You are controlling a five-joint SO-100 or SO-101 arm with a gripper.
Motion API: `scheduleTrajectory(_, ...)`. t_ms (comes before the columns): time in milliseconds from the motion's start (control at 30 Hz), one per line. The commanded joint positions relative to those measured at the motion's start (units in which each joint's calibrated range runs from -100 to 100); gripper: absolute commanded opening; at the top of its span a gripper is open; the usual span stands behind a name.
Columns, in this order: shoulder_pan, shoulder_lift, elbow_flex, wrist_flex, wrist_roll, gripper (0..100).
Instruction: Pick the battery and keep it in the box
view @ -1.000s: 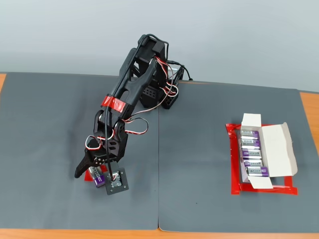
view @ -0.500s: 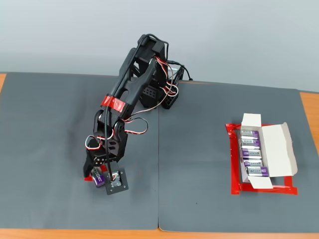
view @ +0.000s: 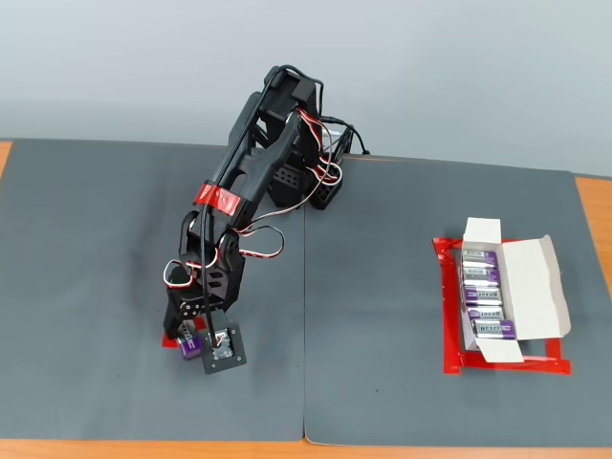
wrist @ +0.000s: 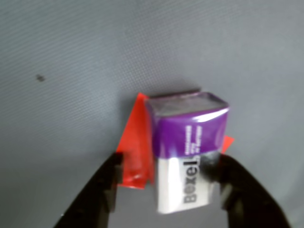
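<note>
Battery first: the small rectangular block battery (wrist: 187,154), purple at its far end and silver-grey with dark lettering nearer me, is sitting between my two black fingers (wrist: 107,187) in the wrist view, over a flat red tape patch (wrist: 135,147) on the dark grey mat (view: 382,287). My gripper (wrist: 166,197) is closing around it; the right finger looks to be touching its side while a narrow gap is showing on the left, so I cannot tell whether I am holding it firmly. In the fixed view I am working near the mat's front left part, with bare mat lying open on every side and a wide clear stretch between me and the right side. Compared with a second ago, my fingers have drawn in from a wide spread to stand close about the battery. Well apart on the right, the long white cardboard box (view: 512,287) with folded-out flaps is lying inside a red tape rectangle (view: 449,316), holding a row of five similar batteries (view: 483,295).
</note>
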Motion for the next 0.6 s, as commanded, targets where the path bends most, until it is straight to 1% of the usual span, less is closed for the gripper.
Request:
scheduleTrajectory(0, -0.24, 0.35, -0.92, -0.13, -0.03, 16)
scheduleTrajectory(67, -0.39, 0.18, -0.92, -0.05, -0.08, 12)
scheduleTrajectory(167, -0.47, -0.15, -0.92, 0.04, -0.18, 9)
scheduleTrajectory(567, -0.32, -1.09, -1.65, 0.04, -0.96, 9)
